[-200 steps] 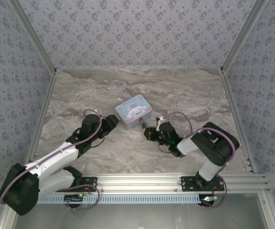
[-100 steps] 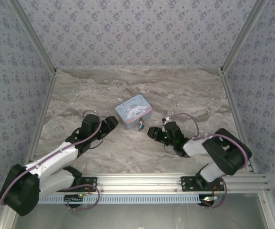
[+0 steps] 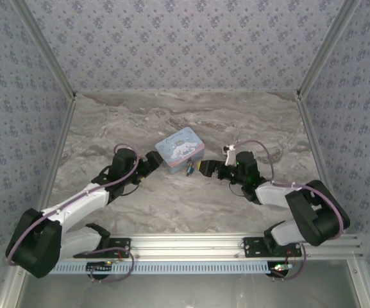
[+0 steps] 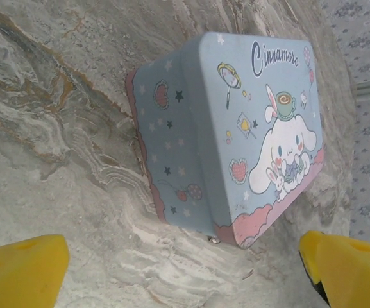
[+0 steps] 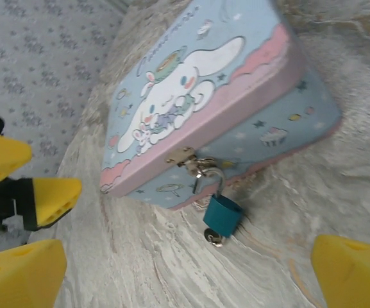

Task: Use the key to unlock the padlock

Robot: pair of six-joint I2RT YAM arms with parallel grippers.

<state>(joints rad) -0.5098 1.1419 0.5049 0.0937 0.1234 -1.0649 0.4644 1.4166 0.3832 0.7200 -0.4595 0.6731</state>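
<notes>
Padlock [image 5: 223,215] hangs from the hasp [image 5: 185,157] on the front wall of the tin [image 5: 197,83]. Its blue body sits low against that wall near the table [image 5: 140,269], and its thin shackle [image 5: 214,174] loops up through the hasp. Long axis runs from the hasp down and slightly away from the tin, keyhole end lowest. A small silvery piece at that lower end reads as the key [image 5: 213,239], probably seated in the lock, though it is too small to be sure. Whether the shackle is latched or free cannot be told. Right gripper [image 3: 204,168] sits just off the tin's front wall on the padlock side, jaws spread wide, holding nothing. In its wrist view the yellow fingers [image 5: 348,276] stand at the frame's lower corners with the padlock ahead, roughly centred in the gap between them. Left gripper [image 3: 152,158] is at the tin's left end, also spread wide and empty, its fingers [image 4: 24,263] flanking that end wall. From there the padlock is round the tin's corner, so only the end wall and lid face it. Judgement: the right arm is clearly nearer and has the straight line in. The move turns on coming at the key's head from below the padlock body, along its axis. The left gripper is placed to brace the tin from its left end. The lock hangs loose, so it may swing when touched.
</notes>
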